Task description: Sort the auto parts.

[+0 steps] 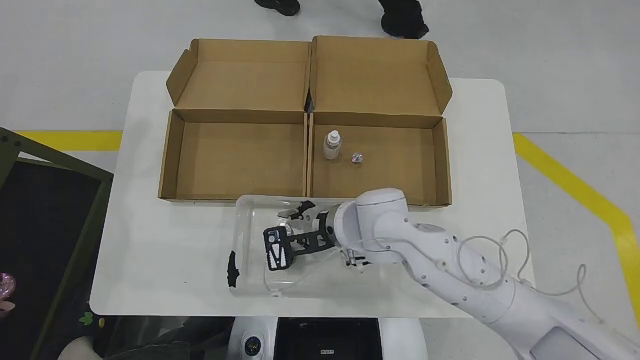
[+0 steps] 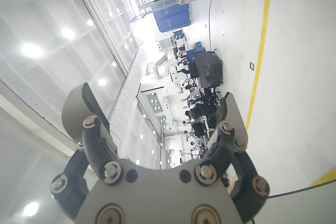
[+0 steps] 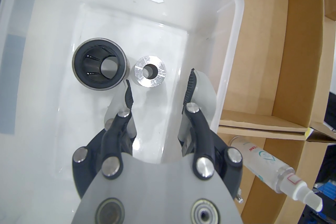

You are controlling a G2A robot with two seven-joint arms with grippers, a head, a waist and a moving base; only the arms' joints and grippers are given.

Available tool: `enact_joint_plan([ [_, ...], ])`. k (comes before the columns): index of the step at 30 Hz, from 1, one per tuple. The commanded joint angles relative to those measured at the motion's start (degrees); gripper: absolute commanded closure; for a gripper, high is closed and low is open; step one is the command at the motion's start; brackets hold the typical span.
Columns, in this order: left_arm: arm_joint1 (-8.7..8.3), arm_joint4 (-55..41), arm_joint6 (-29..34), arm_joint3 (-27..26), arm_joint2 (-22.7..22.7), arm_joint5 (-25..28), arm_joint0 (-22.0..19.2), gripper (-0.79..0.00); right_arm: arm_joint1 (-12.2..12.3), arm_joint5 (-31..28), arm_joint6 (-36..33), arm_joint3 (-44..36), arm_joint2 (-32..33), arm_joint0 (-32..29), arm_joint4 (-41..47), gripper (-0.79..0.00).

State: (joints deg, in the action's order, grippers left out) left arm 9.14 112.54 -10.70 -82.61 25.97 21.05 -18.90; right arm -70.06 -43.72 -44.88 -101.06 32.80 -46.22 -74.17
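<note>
Silver bushing, bored centre, beside larger black-rimmed bearing in clear bin; right claw half open, empty.

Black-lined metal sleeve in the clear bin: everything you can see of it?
The sleeve is a short cylinder: shiny metal shell, black liner, rows of small balls showing inside an open bore. It appears to stand on end on the floor of the clear bin, beside a smaller silver bushing; whether they touch is unclear. Nothing grips it.
</note>
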Motion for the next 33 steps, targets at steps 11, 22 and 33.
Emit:
enact_joint_plan([
  [11,0.00,0.0,0.0,0.0,0.0,0.0,0.0,-0.785,-1.6,-0.3,1.0,4.3,-2.0,1.5,1.6,-0.382],
  [22,0.00,0.0,0.0,0.0,0.0,0.0,0.0,-0.785,-4.4,-0.6,2.4,11.8,-5.1,4.7,3.9,-0.376],
  [33,0.00,0.0,0.0,0.0,0.0,0.0,0.0,-0.785,-6.1,-0.9,2.4,14.7,-6.5,6.1,4.5,-0.200],
])
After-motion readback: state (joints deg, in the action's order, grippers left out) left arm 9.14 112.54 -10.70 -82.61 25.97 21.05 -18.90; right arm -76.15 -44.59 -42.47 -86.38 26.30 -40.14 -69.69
